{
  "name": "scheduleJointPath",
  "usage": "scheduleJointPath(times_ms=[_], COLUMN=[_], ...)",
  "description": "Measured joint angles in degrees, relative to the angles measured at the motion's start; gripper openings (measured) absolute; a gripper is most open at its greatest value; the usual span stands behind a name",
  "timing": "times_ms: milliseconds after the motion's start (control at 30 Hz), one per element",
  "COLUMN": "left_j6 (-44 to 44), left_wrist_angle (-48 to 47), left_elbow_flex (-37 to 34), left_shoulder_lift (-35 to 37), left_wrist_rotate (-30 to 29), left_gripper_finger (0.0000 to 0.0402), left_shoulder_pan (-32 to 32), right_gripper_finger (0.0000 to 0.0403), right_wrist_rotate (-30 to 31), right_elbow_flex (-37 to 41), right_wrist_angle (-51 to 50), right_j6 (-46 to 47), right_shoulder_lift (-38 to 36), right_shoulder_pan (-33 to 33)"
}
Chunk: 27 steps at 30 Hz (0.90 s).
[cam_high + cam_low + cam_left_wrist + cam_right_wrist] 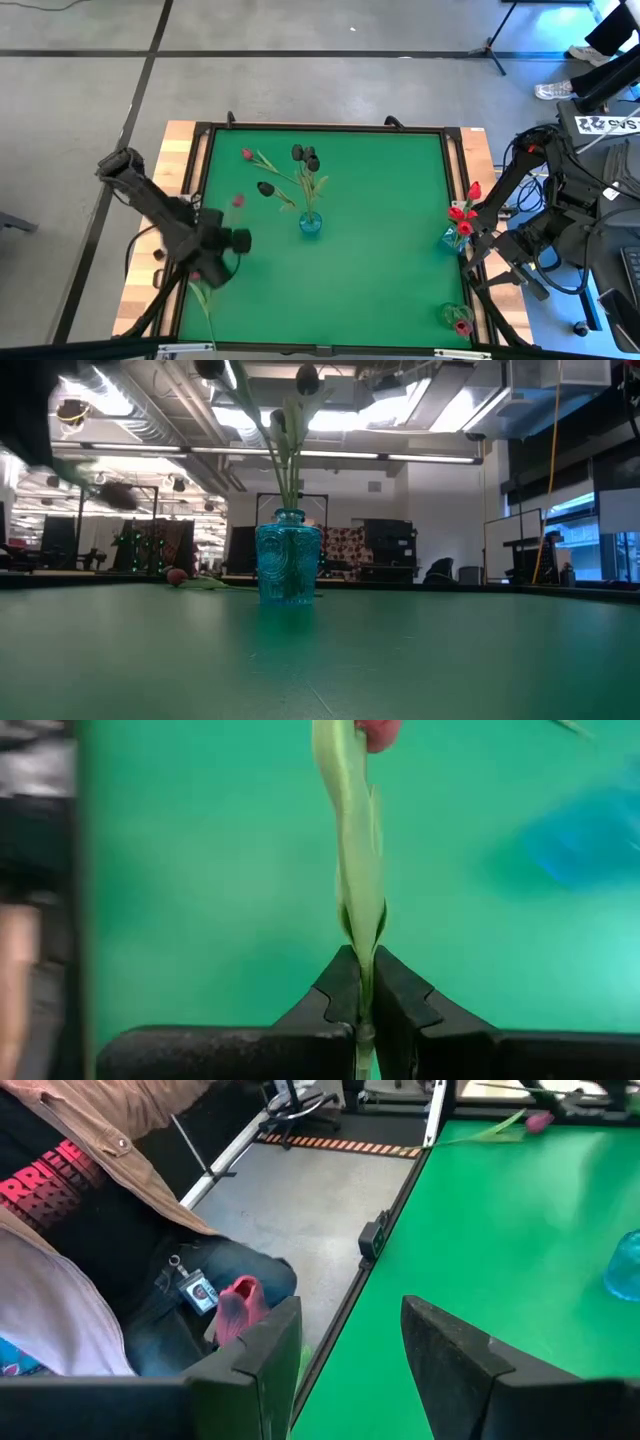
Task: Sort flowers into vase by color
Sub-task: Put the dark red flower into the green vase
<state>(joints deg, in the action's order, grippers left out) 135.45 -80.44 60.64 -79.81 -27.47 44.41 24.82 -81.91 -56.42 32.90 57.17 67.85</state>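
My left gripper [228, 240] hangs over the table's left part, shut on a pink-headed flower [360, 840]. The flower's head [238, 200] points toward the far edge and its stem [205, 305] trails toward the near edge. A blue vase [310, 224] at mid-table holds black flowers [303, 155]. Another pink flower [250, 156] lies flat on the cloth at the far left. At the right edge a vase [452, 239] holds red flowers [462, 212]. My right gripper [350, 1315] waits open beside it. My left gripper pinches the flower's green stem and leaf [362, 935] between its two fingertips, some way below the head. The fingers slant down from the table's left side, and the stem runs along them, on past the tips. The flower is lifted clear of the table.
A third small vase [460, 318] with a dark red flower stands at the near right corner. Black rails [180, 160] frame the green table. A person in a brown jacket [90, 1200] sits just beyond the table's near edge. Bare green cloth [370, 280] lies between the vases.
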Motion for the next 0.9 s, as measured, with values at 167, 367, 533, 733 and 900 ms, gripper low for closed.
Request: scheduleJointPath(times_ms=[167, 367, 533, 733, 900], left_j6=[-9.54, -23.3, -47.63, -81.32, -105.53], left_wrist_angle=[12.86, 35.97, 57.96, 85.97, 112.83], left_elbow_flex=[4.31, 4.46, 4.46, 4.46, 4.46], left_shoulder_lift=[-2.71, -8.62, -14.46, -21.4, -27.01], left_wrist_rotate=[-12.97, -22.56, -41.5, -45.75, -35.88], left_gripper_finger=[0.0007, 0.0007, 0.0007, 0.0007, 0.0007], left_shoulder_pan=[9.87, 14.79, 13.13, 3.54, -3.41], right_gripper_finger=[0.0172, 0.0172, 0.0172, 0.0174, 0.0209], right_wrist_rotate=[2.9, 9.51, 15.32, 20.09, 18.14], right_elbow_flex=[0.0, 0.0, 0.02, 0.02, 0.02], right_wrist_angle=[1.84, 4.68, 10.36, 14.44, 14.29], right_j6=[-3.79, -9.55, -13.98, -16.68, -16.72], right_shoulder_lift=[0.0, 0.0, 0.0, 0.33, 3.35], right_shoulder_pan=[0.0, 0.0, 0.0, -0.06, -3.75])
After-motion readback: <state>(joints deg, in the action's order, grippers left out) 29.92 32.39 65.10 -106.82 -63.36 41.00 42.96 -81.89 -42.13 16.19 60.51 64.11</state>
